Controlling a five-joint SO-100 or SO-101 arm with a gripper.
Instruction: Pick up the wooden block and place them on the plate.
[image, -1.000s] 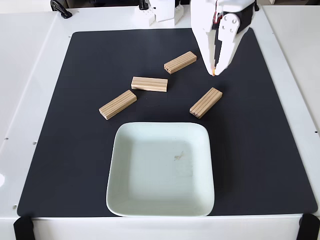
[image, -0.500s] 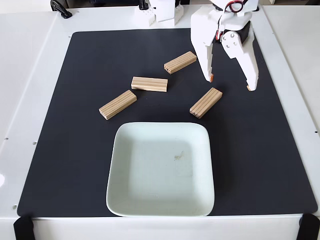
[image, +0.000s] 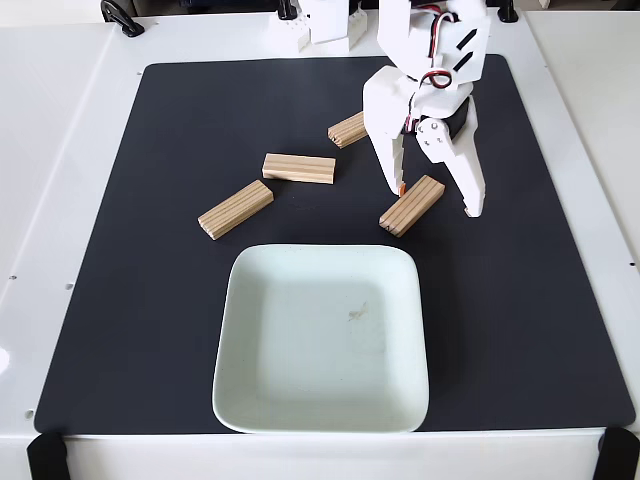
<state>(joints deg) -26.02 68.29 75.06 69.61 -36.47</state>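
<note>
Fixed view, tool (image: 436, 200) spread wide, straddling wooden block (image: 412, 205)

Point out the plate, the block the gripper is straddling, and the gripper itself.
plate (image: 322, 422): fixed view, on its near raised rim.
wooden block between the fingers (image: 415, 203): fixed view, on the middle of its top face.
gripper (image: 437, 199): fixed view, midway between its open fingertips.

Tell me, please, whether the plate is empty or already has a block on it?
Empty. The plate holds only a small brownish mark; all four wooden blocks lie on the black mat beyond it.
</note>
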